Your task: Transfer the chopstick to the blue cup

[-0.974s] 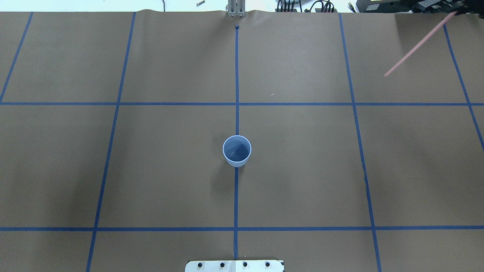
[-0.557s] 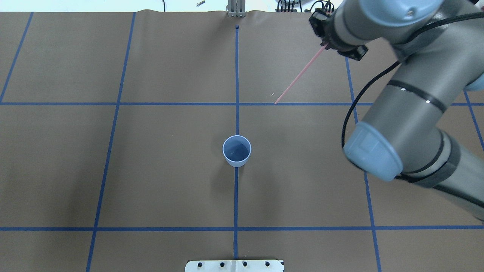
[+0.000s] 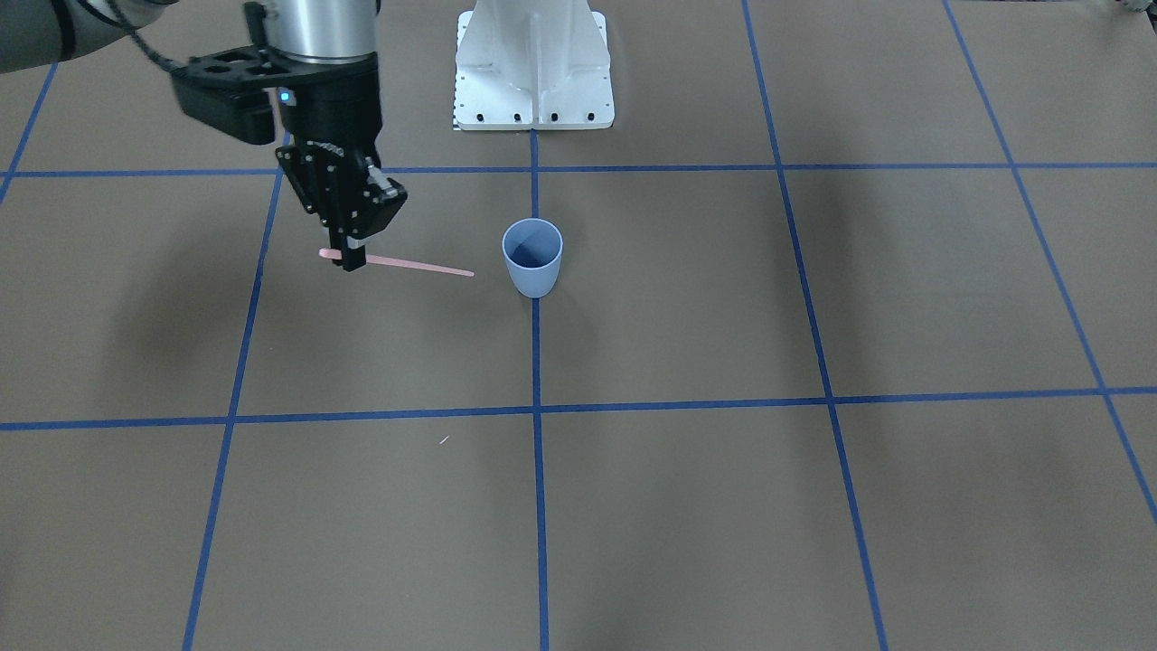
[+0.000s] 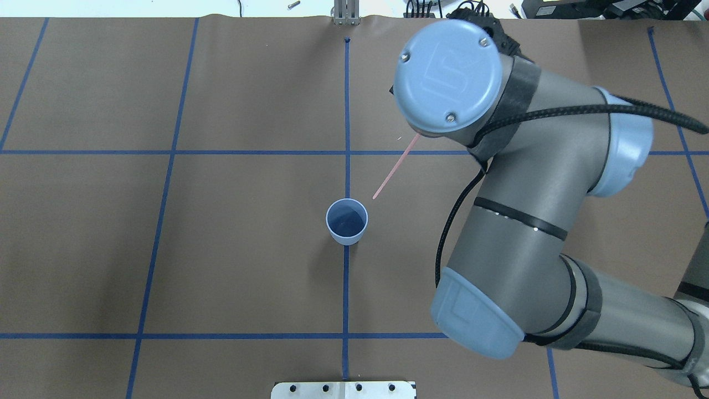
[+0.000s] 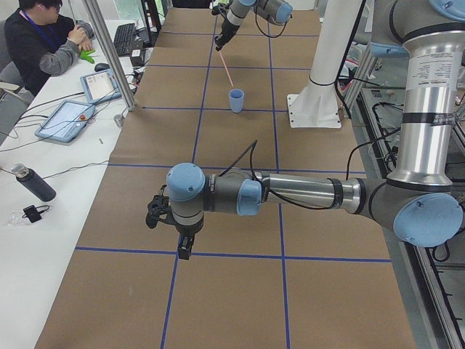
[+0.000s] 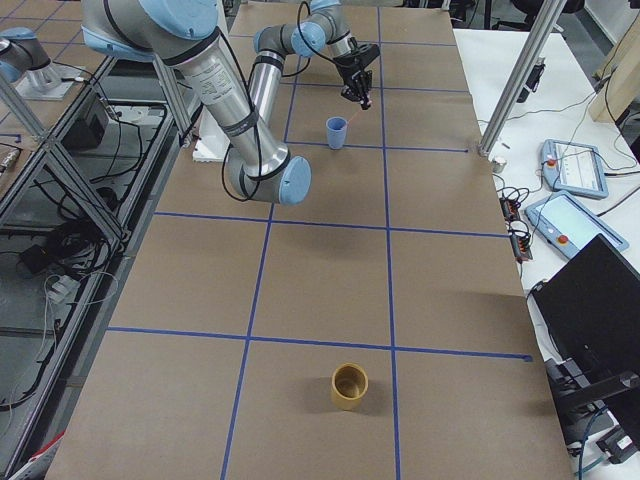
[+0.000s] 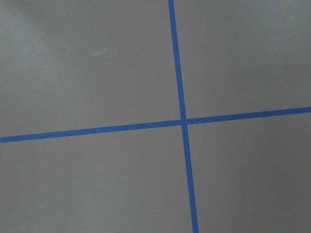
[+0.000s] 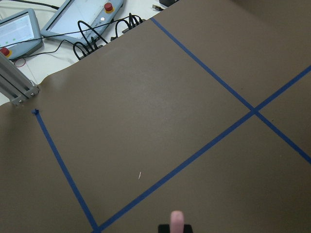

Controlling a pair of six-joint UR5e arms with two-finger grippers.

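Scanning your brown-paper desk (image 4: pixel 243 266): the left hand (image 5: pixel 185 249) hovers empty over bare paper, and you cannot tell whether it is open or closed. The pale blue plastic cup (image 4: pixel 347 221) stands at centre with open paper all round. The thin pink chopstick (image 4: pixel 393 173), tip just beside the cup's rim, is pinched in the right hand (image 3: pixel 353 259).

Bare table (image 4: pixel 221 249) around upright blue cup (image 4: pixel 347 221)

The desk (image 4: pixel 221 249) is covered in brown paper, marked into squares by blue tape lines (image 4: pixel 166 183). A blue cup (image 4: pixel 347 221) stands upright on the centre line. The white robot base (image 3: pixel 533 72) sits at one edge. Well apart, a tan cup (image 6: pixel 350 386) stands inside a square.
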